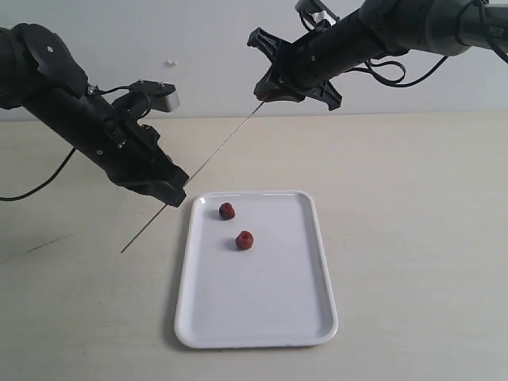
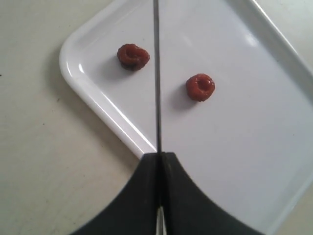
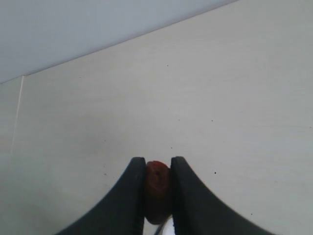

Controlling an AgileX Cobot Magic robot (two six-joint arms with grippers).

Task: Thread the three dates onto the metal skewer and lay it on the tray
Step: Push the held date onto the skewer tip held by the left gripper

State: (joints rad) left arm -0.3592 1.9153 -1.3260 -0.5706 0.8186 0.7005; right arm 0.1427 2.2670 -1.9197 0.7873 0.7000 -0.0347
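My left gripper is shut on the thin metal skewer, which slants up to the right above the table. Its upper end meets my right gripper, held high at the back and shut on a reddish-brown date; that date is hidden in the exterior view. Two more dates lie on the white tray: one date near its far left corner, the other date a little nearer the middle.
The skewer's lower tip hangs over the beige table left of the tray. A pale wall rises behind the table. Cables trail from both black arms.
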